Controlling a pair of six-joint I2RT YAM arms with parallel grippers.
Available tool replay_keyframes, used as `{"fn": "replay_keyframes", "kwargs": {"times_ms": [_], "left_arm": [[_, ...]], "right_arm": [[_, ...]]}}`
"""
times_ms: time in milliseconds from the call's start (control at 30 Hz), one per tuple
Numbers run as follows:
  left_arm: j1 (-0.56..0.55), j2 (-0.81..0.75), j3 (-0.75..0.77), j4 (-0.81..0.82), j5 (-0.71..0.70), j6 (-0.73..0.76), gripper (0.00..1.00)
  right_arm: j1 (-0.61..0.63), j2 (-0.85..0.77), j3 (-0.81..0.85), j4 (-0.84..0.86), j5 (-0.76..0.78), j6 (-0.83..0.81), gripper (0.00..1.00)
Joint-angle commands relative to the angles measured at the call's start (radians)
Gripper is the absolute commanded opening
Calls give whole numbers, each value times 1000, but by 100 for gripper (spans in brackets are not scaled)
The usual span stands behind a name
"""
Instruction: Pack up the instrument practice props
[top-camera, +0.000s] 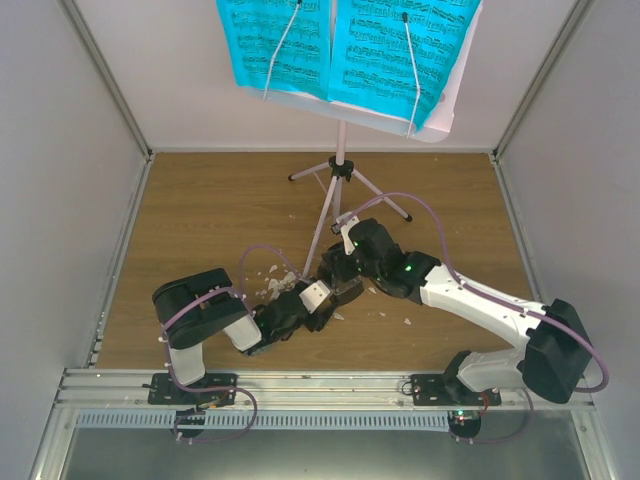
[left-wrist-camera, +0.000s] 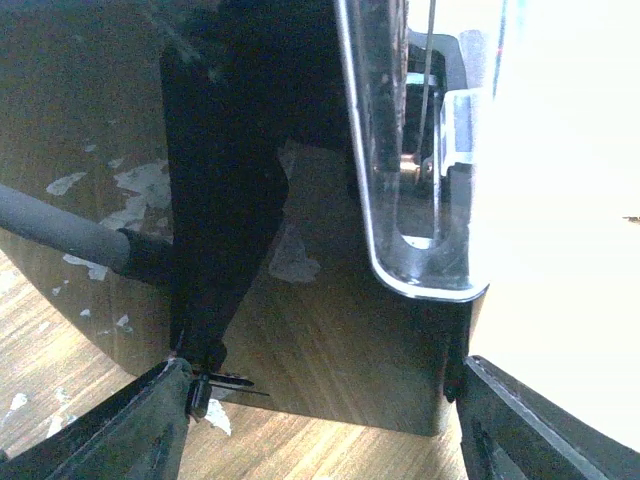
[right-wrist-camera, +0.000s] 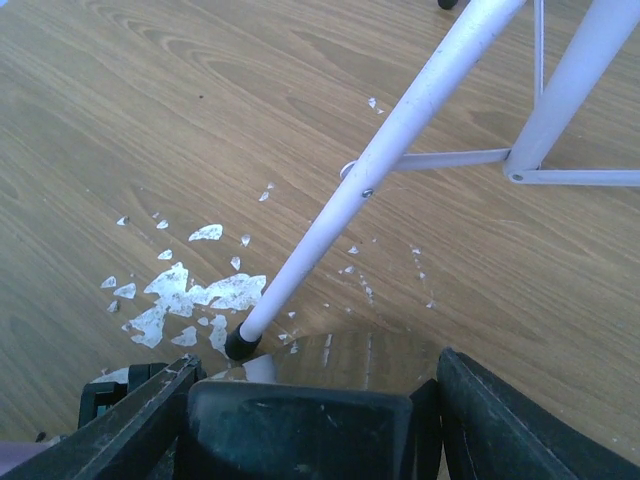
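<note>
In the right wrist view, the right hand (right-wrist-camera: 315, 372) is seen part-way open and clamped on the black metronome (right-wrist-camera: 300, 432). The metronome's body fills the gap from one finger to the other, and a strip of its clear cover is glimpsed just above. The metronome is held low over the wooden worktop (right-wrist-camera: 150, 120). One leg of the pale pink music stand (right-wrist-camera: 400, 130) is planted on the worktop, its black foot right beside the metronome. White scraps (right-wrist-camera: 190, 295) are scattered to the left of that foot.

In the left wrist view, the left hand (left-wrist-camera: 325, 378) is shown with its jaws set wide, one finger at each side of the metronome's dark base. The clear cover is seen at the upper right. Whether the fingers press on the metronome cannot be told. A leg of the music stand with its black foot is seen at the left, and scraps lie on the worktop around it.

In the top view, both hands are found close together near the middle of the worktop, just in front of the stand's tripod. The metronome is between them and largely hidden. The music stand is upright at the far side, and two bright blue sheets (top-camera: 385, 55) of printed music are held on its desk by thin wire arms.
</note>
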Motion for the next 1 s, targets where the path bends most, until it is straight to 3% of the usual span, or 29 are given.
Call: {"fn": "replay_keyframes", "kwargs": {"times_ms": [0, 400, 533, 633, 833, 967], "left_arm": [[3, 20, 20, 31, -23, -8, 71], [3, 19, 26, 21, -5, 1, 54], [3, 14, 25, 20, -1, 2, 53], [3, 3, 21, 16, -6, 2, 60], [3, -94, 14, -53, 10, -46, 88], [3, -214, 0, -128, -6, -80, 92]], "right_arm": [[7, -10, -10, 14, -15, 12, 63], [7, -14, -27, 16, -11, 26, 63], [7, -21, -30, 15, -2, 31, 63], [7, -27, -35, 12, 17, 40, 62], [6, -46, -44, 5, 73, 68, 59], [-2, -63, -47, -7, 117, 99, 56]]}}
